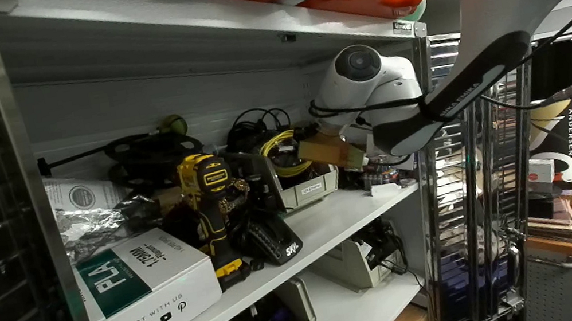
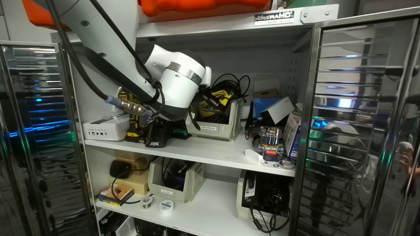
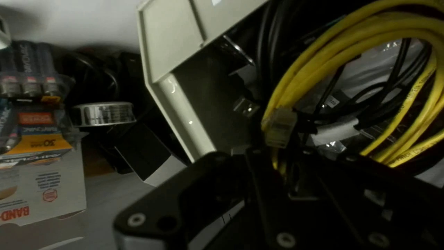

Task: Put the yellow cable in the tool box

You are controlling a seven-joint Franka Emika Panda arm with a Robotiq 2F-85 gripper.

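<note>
The yellow cable is a loose coil in a pale open bin on the cabinet's middle shelf. The coil also shows in an exterior view and large in the wrist view, over black cables. My gripper reaches into the bin; its dark fingers are close together around yellow strands near a clear plug and look shut on them. The arm hides most of the gripper in both exterior views. The tool box is this bin; a small black case with a pale face leans tilted right of the bin; it shows partly in the wrist view.
Battery packs and a Band-Aid box lie beside the bin. A yellow-black drill, a SKIL charger and a white-green carton stand on its other side. A shelf with orange cases is above.
</note>
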